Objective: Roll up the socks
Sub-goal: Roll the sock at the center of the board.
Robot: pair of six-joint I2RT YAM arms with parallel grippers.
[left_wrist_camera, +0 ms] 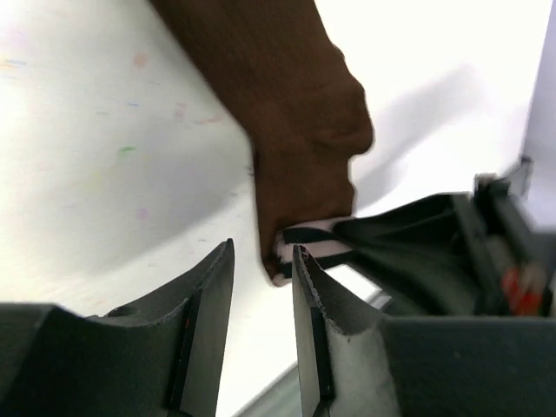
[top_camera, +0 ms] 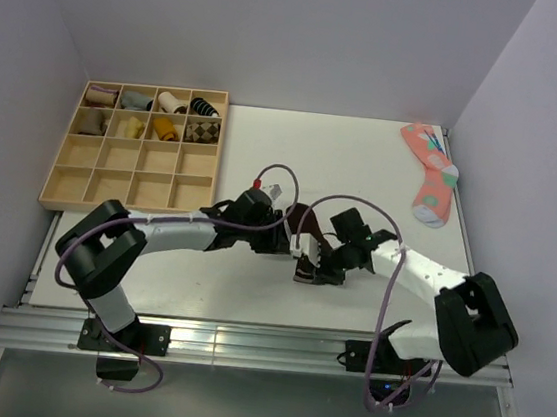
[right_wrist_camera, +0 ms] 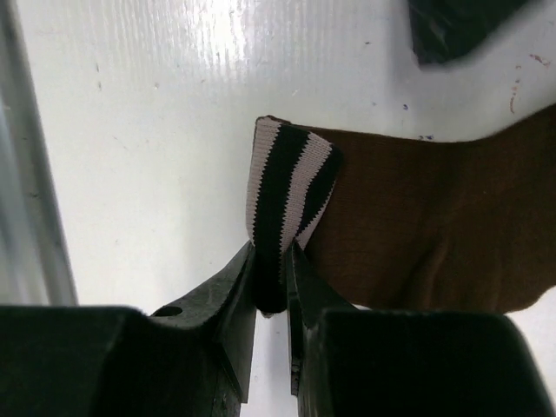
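The dark brown sock (top_camera: 302,218) lies on the white table between my two grippers. Its striped cuff (right_wrist_camera: 287,174) is folded up off the table. My right gripper (right_wrist_camera: 271,261) is shut on that cuff, which fills the gap between the jaws; in the top view it (top_camera: 314,269) sits just right of the cuff. My left gripper (left_wrist_camera: 262,252) is open and empty, its tips just short of the cuff end (left_wrist_camera: 304,239) of the sock (left_wrist_camera: 295,113). In the top view the left gripper (top_camera: 290,238) is over the sock's left side.
A wooden compartment tray (top_camera: 110,184) stands at the back left with several small sock bundles in its far rows. A pink dotted sock (top_camera: 431,176) lies at the back right. The table's front edge and metal rail run just below the grippers.
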